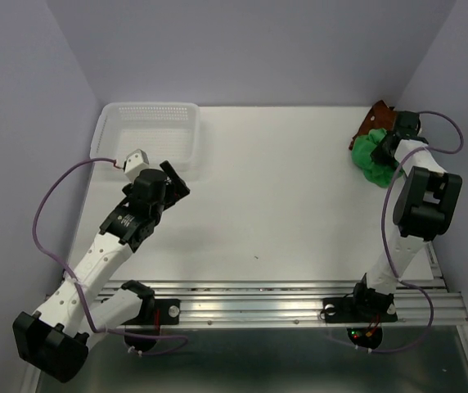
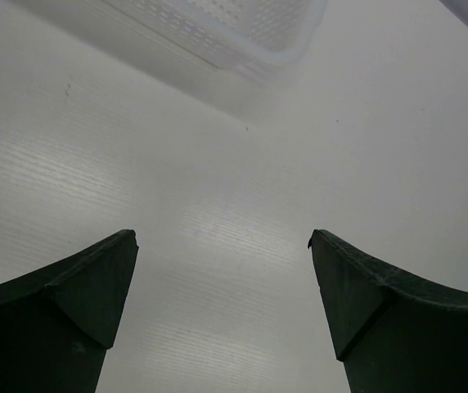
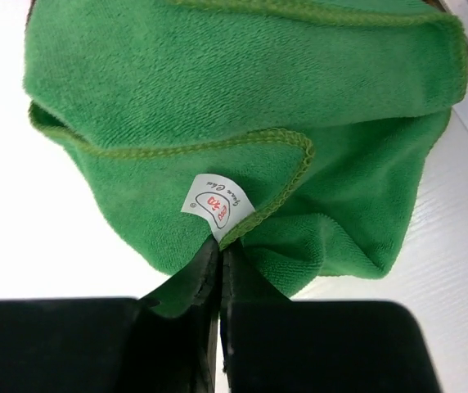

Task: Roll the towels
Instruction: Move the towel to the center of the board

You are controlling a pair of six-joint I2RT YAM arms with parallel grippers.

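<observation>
Pinching green towel, apparently: right claw

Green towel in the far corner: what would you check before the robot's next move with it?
1. Right tool shut on the hemmed edge of the green towel: ok.
2. Green towel flat enough to roll: not ok, it is bunched.
3. Rust towel free of the green one: cannot tell, they touch.
4. Left tool open and empty: ok.
5. Bare table beside the towels for spreading: ok.
</observation>
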